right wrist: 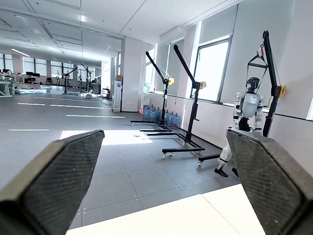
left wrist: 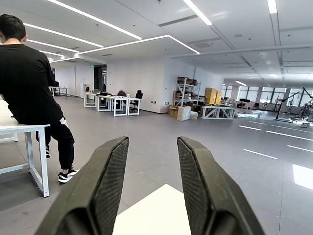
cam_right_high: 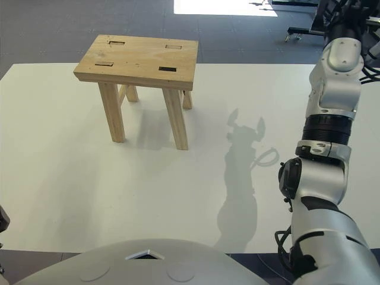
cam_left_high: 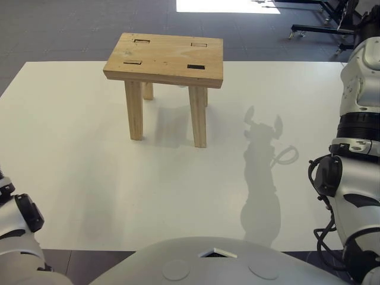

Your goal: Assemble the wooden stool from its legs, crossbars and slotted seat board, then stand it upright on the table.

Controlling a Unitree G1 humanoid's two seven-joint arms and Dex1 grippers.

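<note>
You have the stool [cam_left_high: 164,71] standing upright on the white table [cam_left_high: 89,196], in the far half and a little to the robot's left of centre. Its seat [cam_left_high: 166,53] lies level on top. All four legs [cam_left_high: 135,110] reach down to the tabletop. The two near ones are in plain sight, and the two far ones are partly hidden behind them and under the seat. Four slots [cam_left_high: 196,66] are cut into the seat, one near each corner, and the near right one shows darkest. Nothing touches the stool.

Your right arm [cam_right_high: 329,119] rises along the table's right side, well apart from the stool. Your left arm [cam_left_high: 18,225] sits low by the near left corner, also well away from it.

In the left wrist view, the left gripper [left wrist: 152,147] has its two dark fingers [left wrist: 110,181] spread with a clear gap. They pinch nothing, and you see the grey floor [left wrist: 146,161] and a white corner of the table between them.

In the right wrist view, the right gripper [right wrist: 165,137] is spread wider still. Its fingers [right wrist: 58,171] stand far apart at either side and grip nothing, and the table's pale edge lies below the gap with the room's floor beyond it.
</note>
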